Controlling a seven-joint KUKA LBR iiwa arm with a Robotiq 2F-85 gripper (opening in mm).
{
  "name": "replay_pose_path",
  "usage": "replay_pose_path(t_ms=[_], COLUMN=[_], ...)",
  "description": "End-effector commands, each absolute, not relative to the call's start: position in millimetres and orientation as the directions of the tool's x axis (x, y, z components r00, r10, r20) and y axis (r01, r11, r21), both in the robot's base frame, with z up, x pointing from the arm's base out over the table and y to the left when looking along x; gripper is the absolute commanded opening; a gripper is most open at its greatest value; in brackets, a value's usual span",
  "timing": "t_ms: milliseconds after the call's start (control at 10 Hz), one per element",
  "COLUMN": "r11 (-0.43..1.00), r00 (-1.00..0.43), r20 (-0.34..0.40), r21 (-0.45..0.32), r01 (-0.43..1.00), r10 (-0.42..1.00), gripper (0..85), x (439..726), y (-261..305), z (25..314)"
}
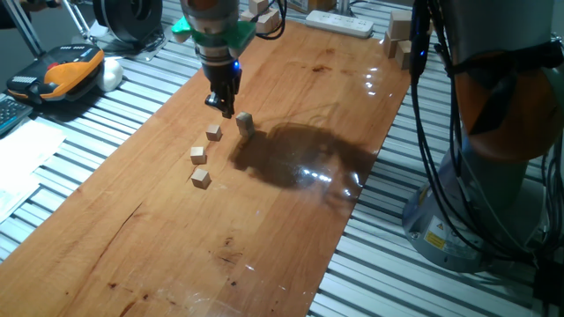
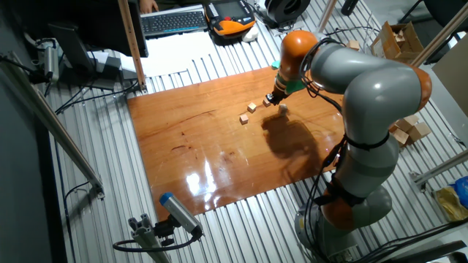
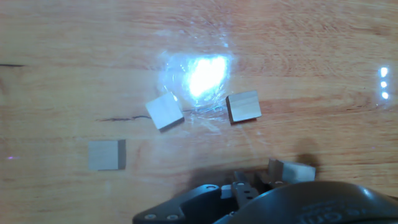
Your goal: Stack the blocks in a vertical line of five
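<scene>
Three tiny tan blocks lie in a short line on the wooden board: one (image 1: 213, 132), one (image 1: 197, 155) and one (image 1: 201, 178). They also show in the hand view (image 3: 165, 111), (image 3: 243, 106), (image 3: 106, 155). A further block (image 1: 245, 123) stands to their right and looks taller than the others, possibly two stacked. In the hand view it (image 3: 293, 170) is partly hidden behind the hand. My gripper (image 1: 223, 109) hovers well above the board, left of that taller block and behind the line. Its fingers are shut with nothing between them.
The wooden board (image 1: 264, 229) lies on a slatted metal table. A white power strip (image 1: 339, 24) and larger pale wooden blocks (image 1: 401, 31) sit at the far end. An orange and black device (image 1: 66, 70) lies at the left. The arm's base (image 1: 493, 158) stands at the right.
</scene>
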State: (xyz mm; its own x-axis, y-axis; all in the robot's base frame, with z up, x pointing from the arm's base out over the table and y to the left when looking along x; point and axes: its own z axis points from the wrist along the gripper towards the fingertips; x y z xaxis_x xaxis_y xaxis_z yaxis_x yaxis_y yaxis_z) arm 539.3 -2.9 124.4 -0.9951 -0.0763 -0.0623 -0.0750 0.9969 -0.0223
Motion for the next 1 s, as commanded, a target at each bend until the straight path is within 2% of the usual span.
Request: replay_pose_path(t_ms=[0, 600, 900], r11=[0.997, 0.998, 0.999], r00=[-0.995, -0.998, -0.998], r20=[-0.067, 0.012, 0.012], r21=[-0.026, 0.001, -0.005], r01=[-0.069, -0.068, -0.054], r10=[-0.071, -0.068, -0.054], gripper=[0.0, 0.0, 0.0], x=[539.3, 539.9, 547.6], y=[-3.0, -0.6, 3.8], z=[124.3, 124.4, 129.9])
